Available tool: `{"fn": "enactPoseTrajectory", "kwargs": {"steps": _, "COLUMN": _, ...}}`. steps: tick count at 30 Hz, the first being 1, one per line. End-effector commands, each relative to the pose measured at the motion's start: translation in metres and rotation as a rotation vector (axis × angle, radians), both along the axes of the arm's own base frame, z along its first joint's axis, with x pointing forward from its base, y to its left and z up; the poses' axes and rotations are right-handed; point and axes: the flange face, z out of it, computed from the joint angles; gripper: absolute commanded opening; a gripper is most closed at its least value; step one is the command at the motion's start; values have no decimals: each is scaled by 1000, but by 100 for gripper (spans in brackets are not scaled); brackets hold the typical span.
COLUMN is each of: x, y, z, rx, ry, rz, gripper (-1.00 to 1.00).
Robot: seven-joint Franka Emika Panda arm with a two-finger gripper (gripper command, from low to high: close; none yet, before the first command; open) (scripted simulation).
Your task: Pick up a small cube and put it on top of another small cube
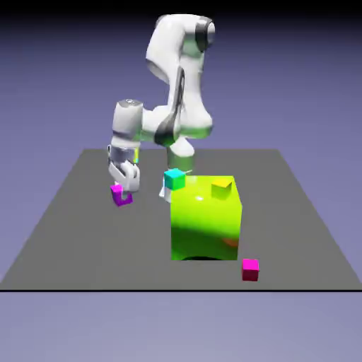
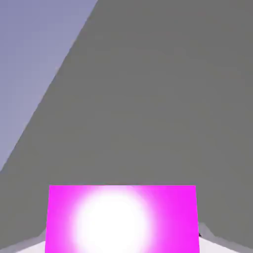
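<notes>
The tool [image 1: 125, 185] is grasping the small purple-magenta cube [image 1: 121, 196] toward the exterior view's left of the grey desk [image 1: 63, 226], and in the hand view that cube [image 2: 122, 220] is filling the bottom edge between the fingertips. A big lime-green cube [image 1: 205, 223] is sitting well apart, carrying a small yellow-green cube [image 1: 222, 187], a cyan cube [image 1: 174, 179] is showing at its upper left corner, and a hot-pink cube [image 1: 250, 269] is lying near its lower right corner.

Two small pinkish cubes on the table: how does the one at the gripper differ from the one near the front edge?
The purple-magenta cube sits on the exterior view's left, violet-tinged, between the fingers of the gripper; the hand view shows it large between the fingertips. The hot-pink cube is redder and lies free near the table's front edge, right of the big lime-green cube. Both look similarly tiny beside that big cube.
</notes>
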Motion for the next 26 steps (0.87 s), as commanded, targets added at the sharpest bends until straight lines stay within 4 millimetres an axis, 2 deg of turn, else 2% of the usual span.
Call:
{"fn": "enactPoseTrajectory", "kwargs": {"steps": 1, "x": 0, "y": 11, "z": 9, "rx": 0, "ry": 4, "rz": -17, "gripper": -100}}
{"fn": "enactPoseTrajectory", "kwargs": {"steps": 8, "x": -20, "y": 86, "z": 65, "rx": -26, "ry": 30, "rz": -151, "gripper": -100}}
{"fn": "enactPoseTrajectory", "kwargs": {"steps": 15, "x": -64, "y": 158, "z": 101, "rx": -94, "ry": 47, "rz": -314, "gripper": -100}}
{"fn": "enactPoseTrajectory", "kwargs": {"steps": 17, "x": -66, "y": 161, "z": 102, "rx": -98, "ry": 47, "rz": -322, "gripper": -100}}
{"fn": "enactPoseTrajectory", "kwargs": {"steps": 22, "x": -65, "y": 148, "z": 34, "rx": -98, "ry": 47, "rz": -322, "gripper": -100}}
{"fn": "enactPoseTrajectory", "kwargs": {"steps": 23, "x": -65, "y": 148, "z": 34, "rx": -98, "ry": 47, "rz": -322, "gripper": 100}}
{"fn": "enactPoseTrajectory", "kwargs": {"steps": 24, "x": -65, "y": 148, "z": 34, "rx": -98, "ry": 47, "rz": -322, "gripper": 100}}
{"fn": "enactPoseTrajectory", "kwargs": {"steps": 26, "x": -63, "y": 153, "z": 62, "rx": -98, "ry": 47, "rz": -322, "gripper": 100}}
